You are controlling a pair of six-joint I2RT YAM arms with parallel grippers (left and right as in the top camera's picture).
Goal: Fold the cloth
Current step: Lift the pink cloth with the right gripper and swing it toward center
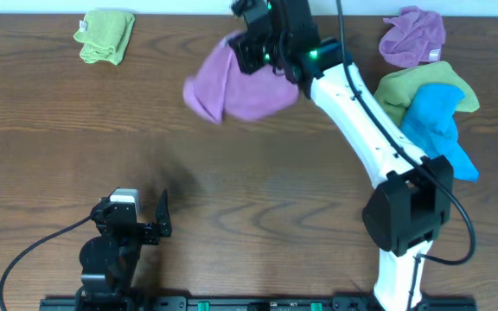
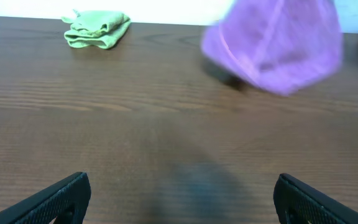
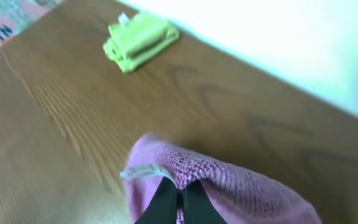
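Observation:
My right gripper (image 1: 253, 53) is shut on a purple cloth (image 1: 232, 86) and holds it up above the far middle of the table. In the right wrist view the black fingers (image 3: 179, 202) pinch a fold of the cloth (image 3: 229, 180), and a white label sticks out to the left. The cloth hangs blurred in the left wrist view (image 2: 278, 46). My left gripper (image 1: 137, 216) is open and empty near the front left, its fingers (image 2: 179, 199) wide apart over bare wood.
A folded green cloth (image 1: 106, 36) lies at the far left; it also shows in the left wrist view (image 2: 98, 31) and the right wrist view (image 3: 138, 40). At the far right lie a purple cloth (image 1: 413, 36), a green cloth (image 1: 405, 82) and a blue cloth (image 1: 439, 125).

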